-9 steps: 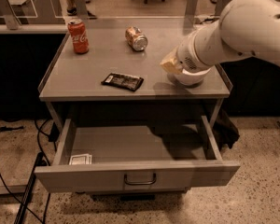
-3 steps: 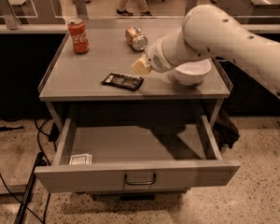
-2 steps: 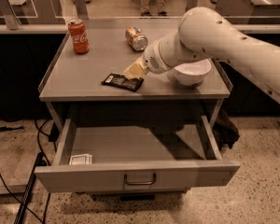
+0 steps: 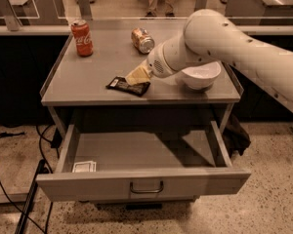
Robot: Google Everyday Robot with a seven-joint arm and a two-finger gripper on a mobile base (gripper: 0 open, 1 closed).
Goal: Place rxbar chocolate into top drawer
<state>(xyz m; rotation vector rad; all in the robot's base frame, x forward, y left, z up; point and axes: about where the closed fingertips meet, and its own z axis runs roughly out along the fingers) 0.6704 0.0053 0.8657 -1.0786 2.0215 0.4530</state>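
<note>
Rxbar chocolate (image 4: 119, 84) is laid flat on the cabinet top (image 4: 83, 82), its right end covered by the gripper (image 4: 138, 75); the grip state cannot be told. An upright red can (image 4: 82, 38) and a tipped can (image 4: 143, 40) are seen behind the bar. To its right a white bowl (image 4: 200, 75) is partly hidden by the arm. Below it the top drawer (image 4: 141, 184) is pulled open, with a small white packet (image 4: 84, 166) inside.

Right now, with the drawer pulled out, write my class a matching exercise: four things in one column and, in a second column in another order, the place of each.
Things:
1. red can
2. snack bar
3. white packet
4. gripper

Places:
A. in a front corner of the open drawer
B. at one end of the snack bar
C. upright at a back corner of the table
D. flat near the table's front edge

Pairs: 1-C, 2-D, 3-A, 4-B.
</note>
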